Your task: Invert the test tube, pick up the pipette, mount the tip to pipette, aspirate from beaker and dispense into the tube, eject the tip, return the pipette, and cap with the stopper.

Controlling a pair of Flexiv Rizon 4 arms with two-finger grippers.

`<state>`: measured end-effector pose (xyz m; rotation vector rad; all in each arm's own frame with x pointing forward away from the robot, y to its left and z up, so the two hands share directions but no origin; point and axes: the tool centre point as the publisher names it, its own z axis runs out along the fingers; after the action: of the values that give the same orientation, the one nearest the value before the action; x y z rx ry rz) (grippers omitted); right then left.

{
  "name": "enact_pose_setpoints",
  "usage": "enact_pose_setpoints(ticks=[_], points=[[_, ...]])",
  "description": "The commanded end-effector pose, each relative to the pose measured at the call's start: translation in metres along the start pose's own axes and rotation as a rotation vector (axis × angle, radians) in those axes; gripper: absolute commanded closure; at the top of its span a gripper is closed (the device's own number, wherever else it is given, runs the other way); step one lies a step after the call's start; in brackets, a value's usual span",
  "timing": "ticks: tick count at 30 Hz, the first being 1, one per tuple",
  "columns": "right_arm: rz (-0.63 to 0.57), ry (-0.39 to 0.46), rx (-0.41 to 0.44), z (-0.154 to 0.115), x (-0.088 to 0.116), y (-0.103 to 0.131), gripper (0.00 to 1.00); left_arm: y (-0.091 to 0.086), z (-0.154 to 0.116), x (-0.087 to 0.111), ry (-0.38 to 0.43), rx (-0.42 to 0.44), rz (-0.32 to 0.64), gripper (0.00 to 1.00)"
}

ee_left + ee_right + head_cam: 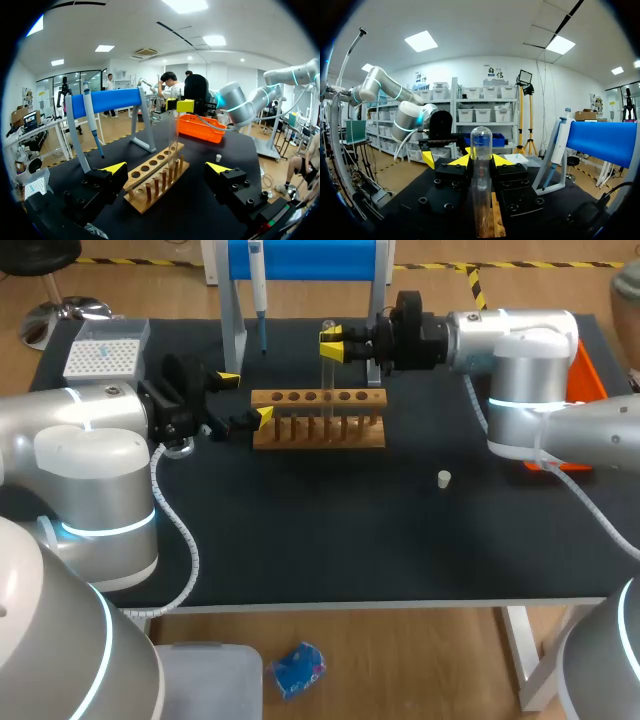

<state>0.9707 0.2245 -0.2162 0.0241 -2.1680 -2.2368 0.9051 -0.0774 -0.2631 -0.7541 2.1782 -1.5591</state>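
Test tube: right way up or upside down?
Upside down: the test tube shows its rounded end up, clamped in the right gripper.

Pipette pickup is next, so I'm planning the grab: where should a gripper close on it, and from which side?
Probably take the pipette by its upright barrel, just below the bar of the blue stand, approaching from the robot's side with the fingers level. It hangs vertically, nozzle down, with that side unobstructed. The open left gripper is nearest.

One tube (326, 375), one rack (318, 422), one pipette (258, 290), one stopper (444, 478) — two pincers (246, 398) (331, 345).
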Motion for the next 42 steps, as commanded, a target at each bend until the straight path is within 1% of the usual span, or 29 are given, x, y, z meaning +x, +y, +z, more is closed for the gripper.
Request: enact_pose_setpoints(ticks=[1,5,9,32,33,34,36,37,39,40,41,42], points=[[-0.007,-0.008,0.004,-0.003,0.004,0.01,1.0,0.001,0.001,0.001,-0.003,0.004,0.001,0.0],[-0.016,-0.004,0.005,-0.006,0.006,0.016,1.0,0.001,0.001,0.001,-0.003,0.004,0.001,0.0],[-0.019,-0.005,0.001,-0.012,0.014,0.029,1.0,0.001,0.001,0.001,-0.003,0.004,0.001,0.0],[-0.019,-0.005,0.001,-0.012,0.014,0.029,1.0,0.001,0.001,0.001,-0.003,0.004,0.001,0.0],[0.068,-0.004,-0.009,-0.011,0.014,0.027,1.0,0.001,0.001,0.001,-0.003,0.004,0.001,0.0],[0.085,-0.001,0.003,-0.011,0.014,0.026,1.0,0.001,0.001,0.001,-0.003,0.004,0.001,0.0],[0.191,-0.006,-0.021,-0.01,0.016,0.025,1.0,0.001,0.001,0.001,-0.003,0.004,0.001,0.0],[0.22,-0.024,-0.029,-0.01,0.016,0.027,1.0,0.001,0.001,0.001,-0.003,0.004,0.001,0.0],[0.328,-0.062,-0.047,-0.011,0.013,0.029,1.0,0.001,0.001,0.001,-0.003,0.004,0.001,0.0],[0.368,-0.084,-0.048,-0.012,0.013,0.029,1.0,0.001,0.001,0.001,-0.003,0.004,0.001,0.0],[0.436,-0.103,-0.036,-0.013,0.012,0.029,1.0,0.001,0.001,0.001,-0.003,0.004,0.001,0.0],[0.46,-0.094,-0.03,-0.014,0.011,0.028,1.0,0.001,0.001,0.001,-0.003,0.004,0.001,0.0]])
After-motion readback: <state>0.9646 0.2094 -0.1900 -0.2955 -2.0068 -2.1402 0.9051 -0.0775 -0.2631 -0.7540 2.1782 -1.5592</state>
